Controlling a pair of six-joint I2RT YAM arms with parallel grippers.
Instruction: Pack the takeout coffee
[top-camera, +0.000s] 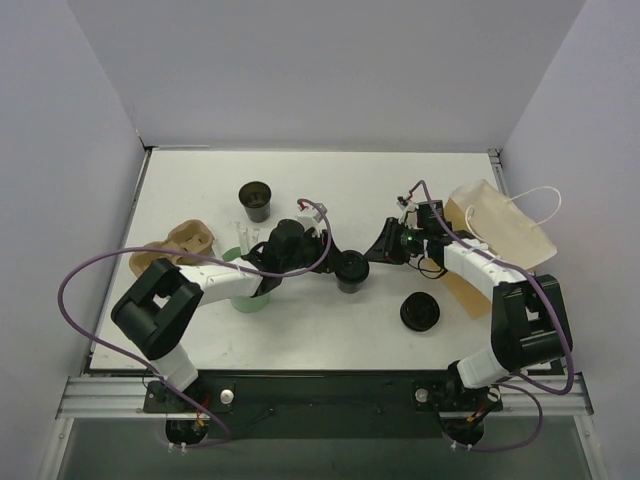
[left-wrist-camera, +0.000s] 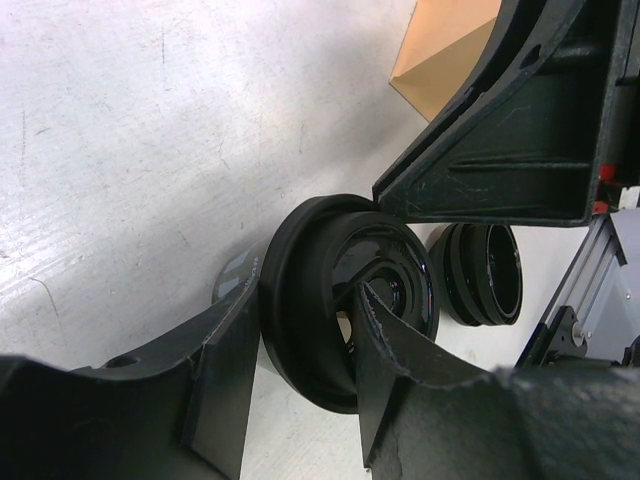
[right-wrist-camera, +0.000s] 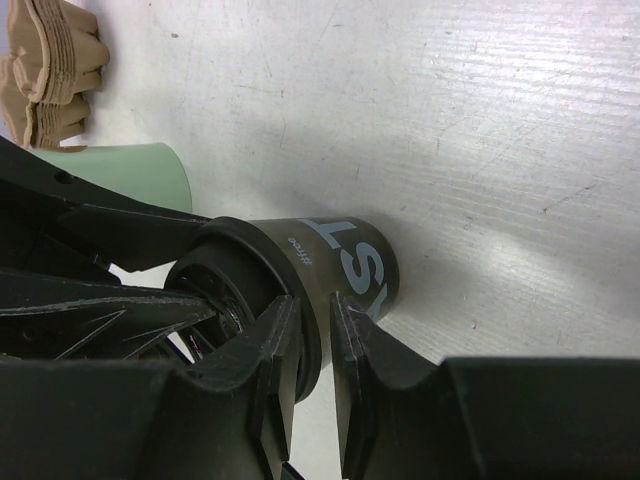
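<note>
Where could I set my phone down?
Bare table: along the far edge between brown-lined black cup and paper bag, and in front between green cup and black lid. Crowded: the middle, where left gripper and right gripper meet at the takeout coffee.

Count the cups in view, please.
3: brown-lined black cup at the far side; green cup under the left arm; takeout coffee at the centre.

left pincer (left-wrist-camera: 308, 300) clamps takeout coffee (left-wrist-camera: 312, 228) rim; black lid (left-wrist-camera: 486, 276) beyond
</note>
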